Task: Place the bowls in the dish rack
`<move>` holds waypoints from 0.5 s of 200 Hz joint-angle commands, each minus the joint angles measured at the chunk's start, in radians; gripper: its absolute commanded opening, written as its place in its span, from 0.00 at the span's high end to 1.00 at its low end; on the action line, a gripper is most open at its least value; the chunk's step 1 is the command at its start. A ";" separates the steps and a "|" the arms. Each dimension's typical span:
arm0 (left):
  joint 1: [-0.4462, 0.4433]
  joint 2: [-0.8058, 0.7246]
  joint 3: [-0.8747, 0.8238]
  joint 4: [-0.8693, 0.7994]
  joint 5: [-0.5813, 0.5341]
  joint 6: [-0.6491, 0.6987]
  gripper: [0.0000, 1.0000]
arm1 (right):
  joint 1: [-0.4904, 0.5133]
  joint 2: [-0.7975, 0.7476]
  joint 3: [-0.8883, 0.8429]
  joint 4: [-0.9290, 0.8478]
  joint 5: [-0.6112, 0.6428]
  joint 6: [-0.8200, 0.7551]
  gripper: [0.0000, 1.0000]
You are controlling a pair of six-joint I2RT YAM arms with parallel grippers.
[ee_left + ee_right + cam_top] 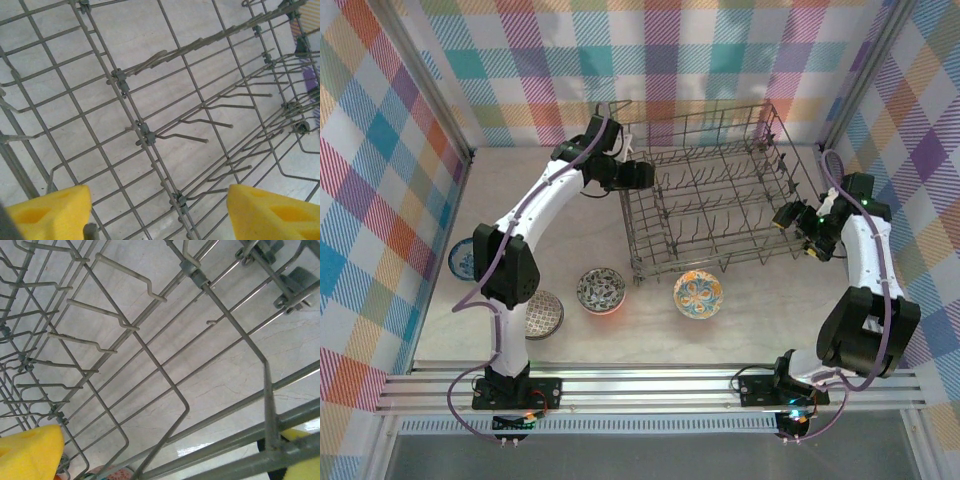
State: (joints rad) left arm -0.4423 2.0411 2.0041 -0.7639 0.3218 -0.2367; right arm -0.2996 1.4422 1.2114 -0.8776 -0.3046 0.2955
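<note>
While the bowls (601,290) are lying at the dish rack's (710,258) seven o'clock, I am holding my left gripper (160,215) at its nine and my right gripper (165,460) at three, both released and empty.

- Your dish rack (710,195) is grey wire.
- Your orange-yellow bowl (698,294) has a busy pattern inside.
- The dark floral bowl (601,290) shows orange-red outside.
- You also have a grey mosaic bowl (542,313) and a blue bowl (462,259).
- Table (770,320): pale, marbled.
- Walls (720,50): pastel plaid.
- Pads (47,212): yellow.

Lab booth: checkered walls (720,60), aluminium rail (650,385)
</note>
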 commanded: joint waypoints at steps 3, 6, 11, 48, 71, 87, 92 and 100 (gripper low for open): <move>-0.011 -0.019 -0.039 -0.024 0.038 0.001 0.34 | 0.019 -0.005 -0.004 0.054 -0.035 0.047 0.01; -0.013 -0.023 -0.046 -0.023 0.037 0.001 0.35 | 0.019 -0.005 -0.003 0.057 -0.028 0.047 0.01; -0.016 -0.029 -0.056 -0.022 0.038 -0.001 0.36 | 0.019 -0.006 -0.004 0.057 -0.017 0.046 0.01; -0.031 -0.078 -0.144 0.008 0.046 -0.024 0.43 | 0.018 -0.014 0.008 0.068 0.032 0.038 0.01; -0.044 -0.106 -0.191 0.034 0.055 -0.050 0.44 | 0.017 -0.007 0.021 0.087 0.044 0.045 0.00; -0.058 -0.122 -0.211 0.045 0.057 -0.065 0.45 | 0.016 0.001 0.035 0.095 0.057 0.047 0.00; -0.063 -0.128 -0.217 0.047 0.056 -0.068 0.45 | 0.015 0.002 0.038 0.097 0.059 0.047 0.00; -0.072 -0.138 -0.227 0.049 0.054 -0.072 0.45 | 0.014 0.004 0.043 0.101 0.064 0.046 0.00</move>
State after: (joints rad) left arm -0.4583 1.9446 1.8278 -0.6704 0.3321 -0.2810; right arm -0.2878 1.4429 1.2118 -0.8524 -0.2543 0.3370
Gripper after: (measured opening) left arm 0.551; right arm 0.997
